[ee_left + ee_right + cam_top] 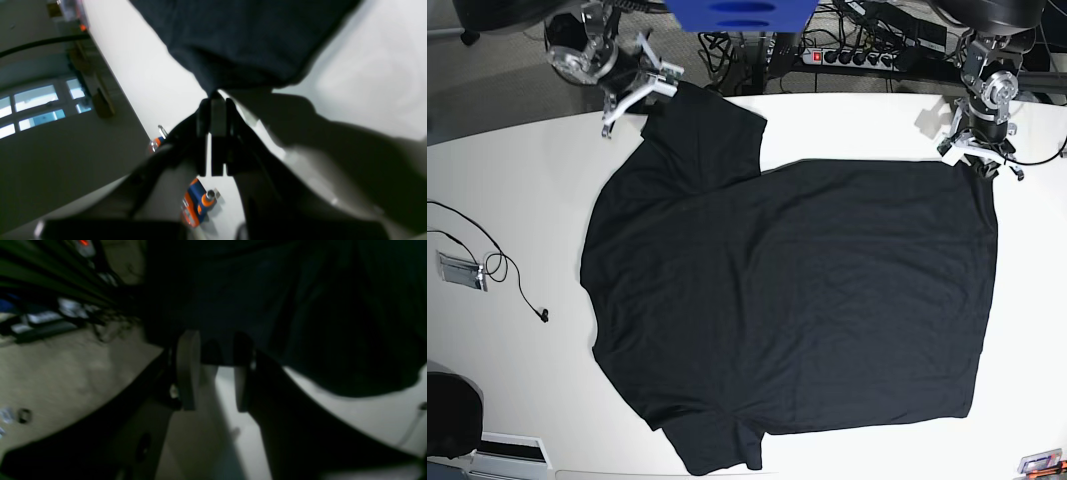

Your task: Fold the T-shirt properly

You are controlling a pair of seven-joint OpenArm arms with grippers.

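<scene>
One T-shirt (797, 300) lies flat on the worktop (517, 200). Two end effectors are at its edge: left (976, 160) at 2 o'clock, right (659, 88) at 11.

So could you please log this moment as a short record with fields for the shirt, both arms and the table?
shirt: black T-shirt spread flat on the white table, one sleeve at far left, one at near edge
left gripper: jaws shut on the shirt's far corner
right gripper: jaws around the far sleeve's edge, a gap still showing between them
table extras: thin cable at left edge
fold: not yet begun
</scene>
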